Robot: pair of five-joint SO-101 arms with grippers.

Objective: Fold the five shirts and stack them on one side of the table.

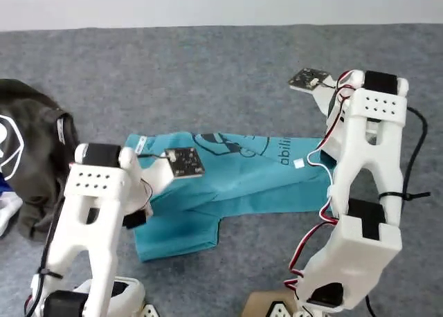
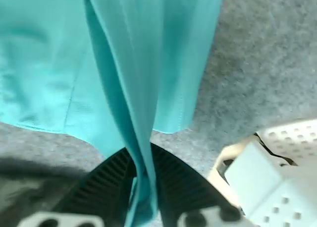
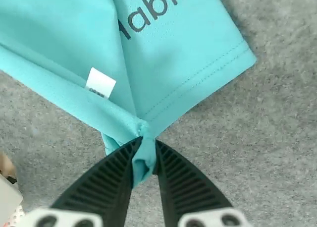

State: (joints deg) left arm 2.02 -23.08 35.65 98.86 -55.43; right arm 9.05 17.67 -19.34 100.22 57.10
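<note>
Currently: teal shirt [image 1: 256, 178] held at both ends.
Left gripper [image 2: 142, 161] and right gripper [image 3: 146, 144] each clamp a fabric fold; long axis runs arm to arm.

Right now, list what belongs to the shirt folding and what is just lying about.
Job: teal shirt; dark shirt heap; left gripper and right gripper, both shut on the teal shirt.
Lying about: brown cardboard piece by the arm bases.

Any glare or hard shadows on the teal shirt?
High view: even light, no glare on the teal shirt. Left wrist view: soft shading along its folds by the left gripper. Right wrist view: faint shadow under its edge near the right gripper.
</note>
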